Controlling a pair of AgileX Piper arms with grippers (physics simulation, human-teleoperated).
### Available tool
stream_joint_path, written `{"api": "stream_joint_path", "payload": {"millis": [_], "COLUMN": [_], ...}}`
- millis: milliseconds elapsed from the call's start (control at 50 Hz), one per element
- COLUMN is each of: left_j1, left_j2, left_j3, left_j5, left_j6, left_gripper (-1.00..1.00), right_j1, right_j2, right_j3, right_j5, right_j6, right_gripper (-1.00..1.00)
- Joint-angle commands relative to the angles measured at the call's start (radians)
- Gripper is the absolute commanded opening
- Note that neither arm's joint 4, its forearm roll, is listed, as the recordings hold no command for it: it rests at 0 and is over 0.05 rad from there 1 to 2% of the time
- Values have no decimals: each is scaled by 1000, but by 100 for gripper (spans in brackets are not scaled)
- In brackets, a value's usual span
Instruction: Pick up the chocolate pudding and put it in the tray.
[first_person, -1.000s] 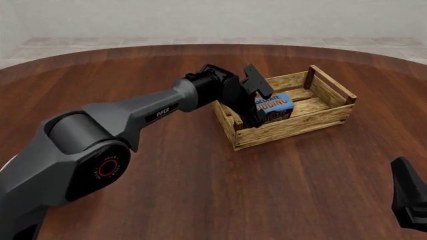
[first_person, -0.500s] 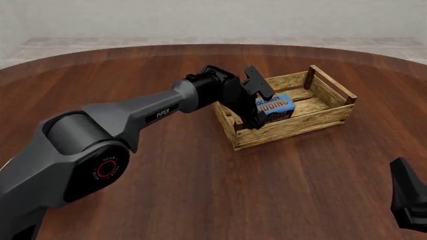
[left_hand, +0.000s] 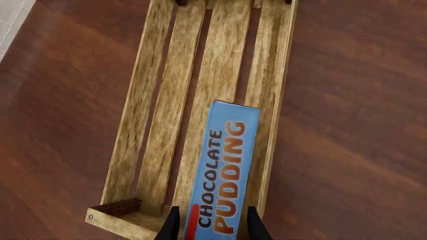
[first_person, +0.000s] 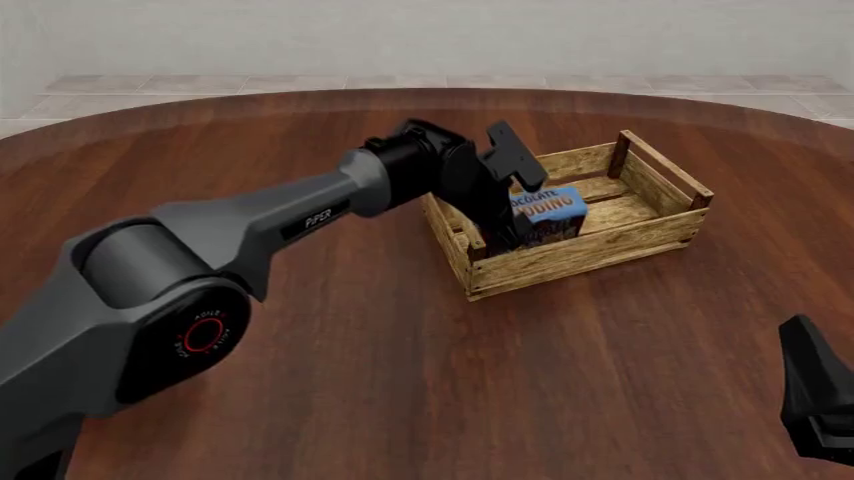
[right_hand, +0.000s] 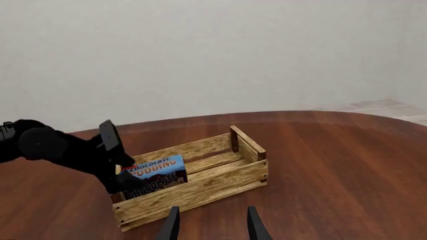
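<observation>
The chocolate pudding (first_person: 546, 209), a small carton with a blue top and orange lettering, is inside the tray (first_person: 587, 256), near its left end. The tray is a light wooden slatted crate at the middle right of the table. My left gripper (first_person: 507, 234) reaches into the crate and is shut on the carton. In the left wrist view, the fingertips of the left gripper (left_hand: 212, 226) flank the pudding (left_hand: 223, 165) above the tray's slats (left_hand: 143, 115). The right gripper (first_person: 817, 400) hangs open at the near right, far from the tray. From the right wrist, the right gripper (right_hand: 212, 226) holds nothing, with pudding (right_hand: 155, 172) and tray (right_hand: 200, 194) ahead.
The round dark wooden table (first_person: 334, 350) carries only the crate. Its far edge curves behind the crate, with pale floor tiles and a wall beyond. The left arm (first_person: 267, 225) stretches across the table's left half.
The left gripper has shifted slightly up and to the left, and the carton has barely moved. The right arm has not moved.
</observation>
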Motion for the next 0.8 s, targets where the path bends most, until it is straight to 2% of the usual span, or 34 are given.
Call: {"api": "stream_joint_path", "payload": {"millis": [20, 800], "left_j1": [5, 5], "left_j2": [-8, -28], "left_j3": [-5, 3], "left_j5": [9, 14], "left_j6": [8, 15], "left_gripper": [100, 100], "right_j1": [3, 6], "right_j2": [0, 0], "right_j3": [-3, 8], "right_j5": [4, -6], "right_j6": [-1, -4], "right_gripper": [100, 100]}}
